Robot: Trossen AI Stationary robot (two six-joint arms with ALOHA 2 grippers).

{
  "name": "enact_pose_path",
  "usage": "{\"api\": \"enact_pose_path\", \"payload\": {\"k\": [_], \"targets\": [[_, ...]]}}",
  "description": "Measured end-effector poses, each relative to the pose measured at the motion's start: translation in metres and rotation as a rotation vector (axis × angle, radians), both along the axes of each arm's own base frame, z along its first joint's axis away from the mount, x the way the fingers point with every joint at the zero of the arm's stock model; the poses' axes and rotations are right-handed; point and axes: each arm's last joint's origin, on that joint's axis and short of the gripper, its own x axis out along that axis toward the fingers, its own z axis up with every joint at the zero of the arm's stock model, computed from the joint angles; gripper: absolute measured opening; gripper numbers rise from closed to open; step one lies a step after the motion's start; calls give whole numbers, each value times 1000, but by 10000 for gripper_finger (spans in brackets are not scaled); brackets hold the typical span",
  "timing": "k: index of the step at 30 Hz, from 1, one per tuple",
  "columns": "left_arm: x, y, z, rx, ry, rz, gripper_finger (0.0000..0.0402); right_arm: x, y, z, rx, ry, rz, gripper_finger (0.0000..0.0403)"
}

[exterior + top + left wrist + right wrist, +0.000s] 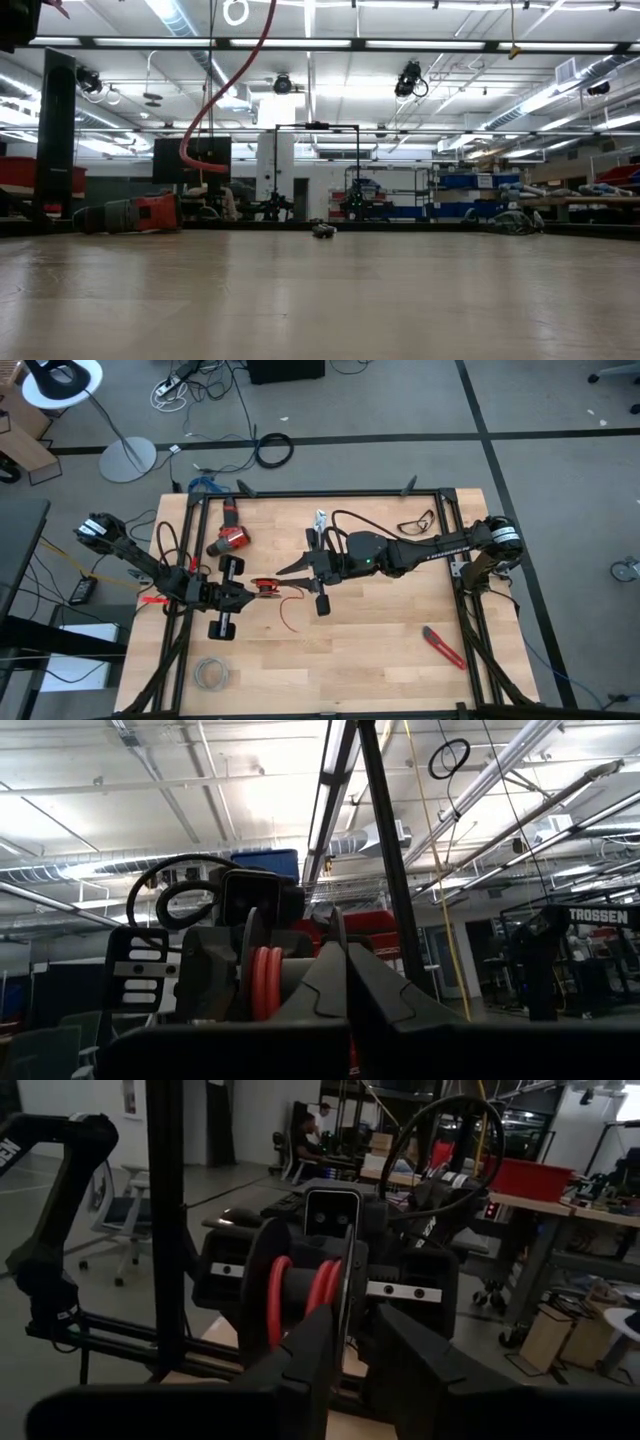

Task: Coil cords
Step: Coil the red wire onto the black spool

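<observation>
The cord is a thin red wire, partly wound on a small black spool (266, 588) held in the air over the table's left half. The red turns (300, 1290) show between the spool's discs. The cord's free end (288, 615) hangs down in a loose curve (215, 95). My left gripper (250, 592) comes from the left and is shut on the spool. My right gripper (290, 572) comes level from the right. It is open, with one spool disc (349, 1295) standing in the gap between its fingers (358, 1335). My left gripper pinches the rim of one thin spool disc (338, 928) between its two fingers (343, 955), which slant upward from the table's left. The spool is lifted clear of the table with its red turns (265, 982) beside the fingers. Whether my right gripper touches the disc, I cannot tell.
A red drill (230, 538) lies beside my left arm. A pale grey wire coil (210, 673) lies near the front left, and a red knife (443, 647) at the front right. A black cable loop (420, 520) lies at the back.
</observation>
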Motion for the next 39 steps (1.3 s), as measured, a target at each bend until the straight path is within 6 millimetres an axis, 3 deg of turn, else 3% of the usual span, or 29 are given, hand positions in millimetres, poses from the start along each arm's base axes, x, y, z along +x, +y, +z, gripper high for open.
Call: {"api": "enact_pose_path", "payload": {"k": [10, 23, 27, 39], "targets": [[0, 0, 0, 0, 4, 8, 0, 0, 0, 0, -12, -1, 18, 7], [1, 2, -2, -17, 39, 74, 5, 0, -1, -1, -29, 1, -16, 1], [2, 2, -2, -16, 45, 85, 36, 0, -1, -1, -30, 2, -30, 1], [-8, -6, 1, -19, 45, 198, 183, 0, 0, -10, -28, 95, -75, 0]]}}
